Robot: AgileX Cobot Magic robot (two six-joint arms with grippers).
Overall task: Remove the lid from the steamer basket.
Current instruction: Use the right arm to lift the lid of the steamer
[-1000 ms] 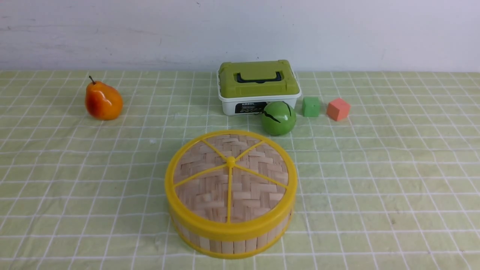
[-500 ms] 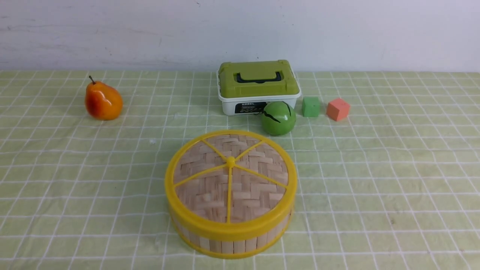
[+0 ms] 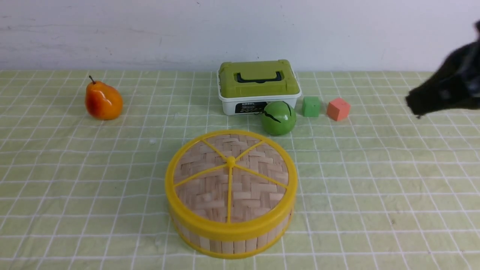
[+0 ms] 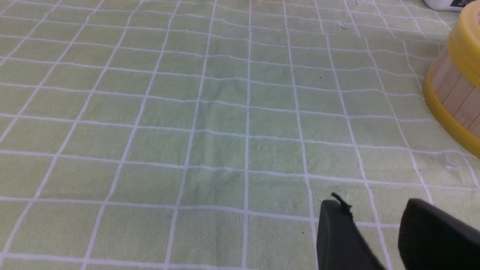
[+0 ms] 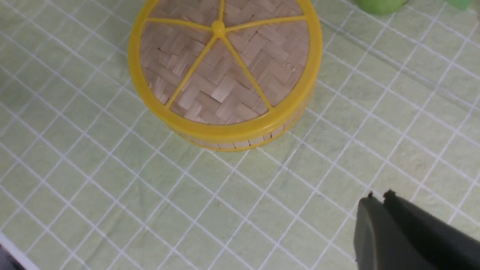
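The lid [image 3: 230, 183], woven pale bamboo with a yellow rim, spokes and a central knob, sits on the steamer basket [image 3: 228, 243] in the middle of the cloth. It also shows in the right wrist view [image 5: 225, 71], with the basket wall [image 5: 240, 143] under it. The basket's side shows in the left wrist view [image 4: 455, 97]. My right gripper [image 5: 378, 197] is shut and empty, raised off to the right of the basket; it shows as a dark blur in the front view [image 3: 414, 107]. My left gripper [image 4: 375, 206] is open and empty, low over the cloth, left of the basket.
A white box with a green lid [image 3: 258, 86] stands behind the basket. A green ball [image 3: 278, 118], a green cube [image 3: 311, 107] and a red cube [image 3: 338, 109] lie beside it. A pear [image 3: 103, 100] lies at the back left.
My right arm has come into the front view at the right edge. The basket, lid and other objects have not moved.
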